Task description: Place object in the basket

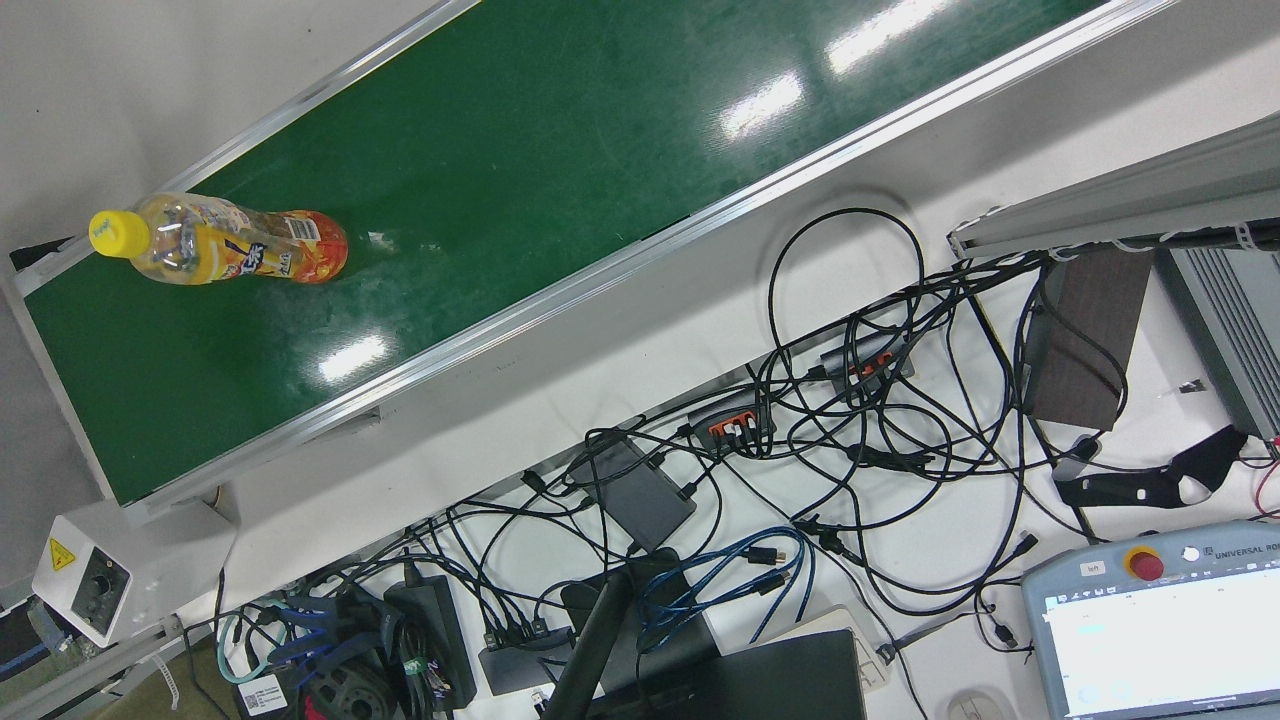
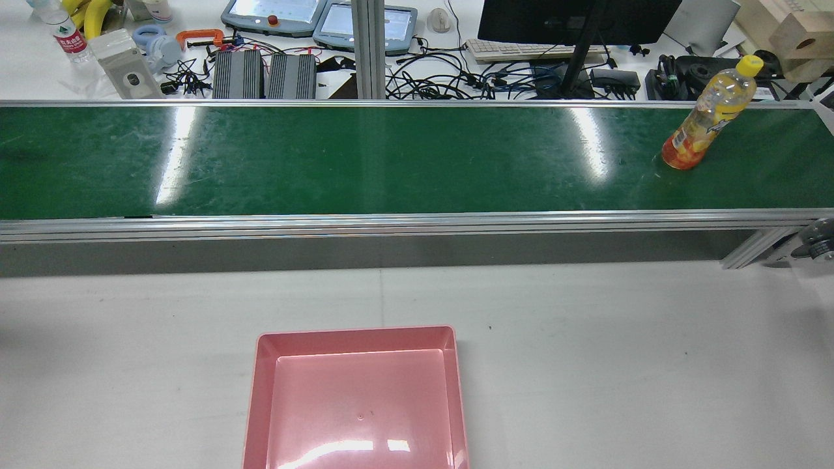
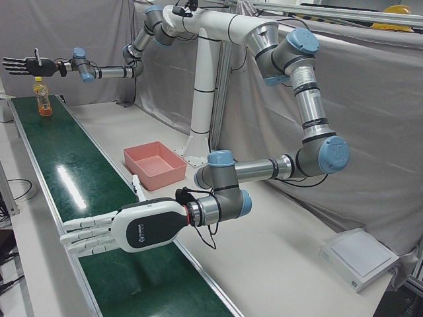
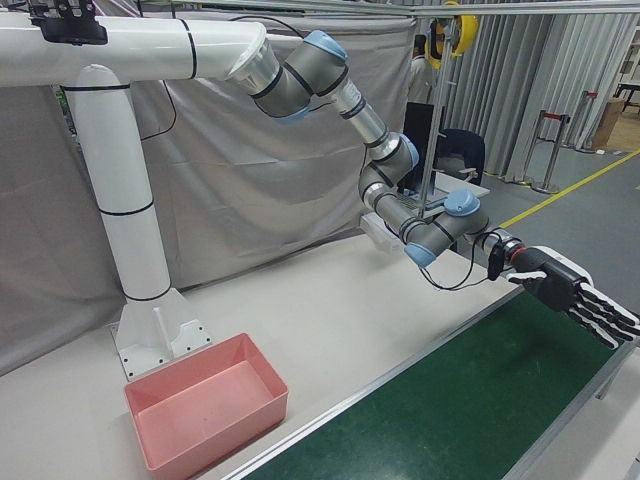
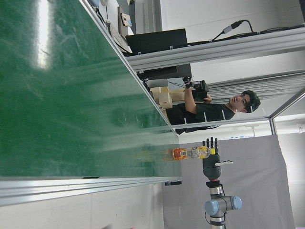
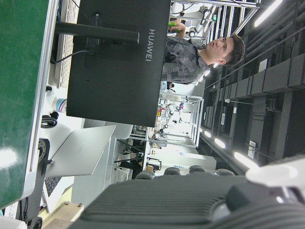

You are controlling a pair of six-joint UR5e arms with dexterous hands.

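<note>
Nothing of the job was done yet, as far as I could judge. The pink basket [image 2: 355, 333] sat empty on the grey worktop [image 2: 586, 365], and the drink bottle [image 2: 710, 116] stood on the green conveyor belt [image 2: 391, 156], near the end on the robot's right and well apart from the basket. All of it remained, by my reckoning: close on the bottle, lift it, carry it across the belt's near rail and set it down in the basket.

My right hand [image 3: 23, 65] hung in the air beyond the bottle with its fingers stretched out flat, released and holding nothing. I couldn't tell how far it stood from the yellow cap, though it didn't seem to touch. My left hand [image 3: 125, 228] hovered over the belt's other end, likewise spread and empty, so the right was plainly the one for this.

The bottle was upright, of clear plastic with a yellow screw cap, a yellow and orange label and an orange-red base (the wrap hid the contents, so I couldn't say how full it was). It was tall and narrow with a waisted middle, and I judged it would tip easily if nudged before the fingers closed.
</note>
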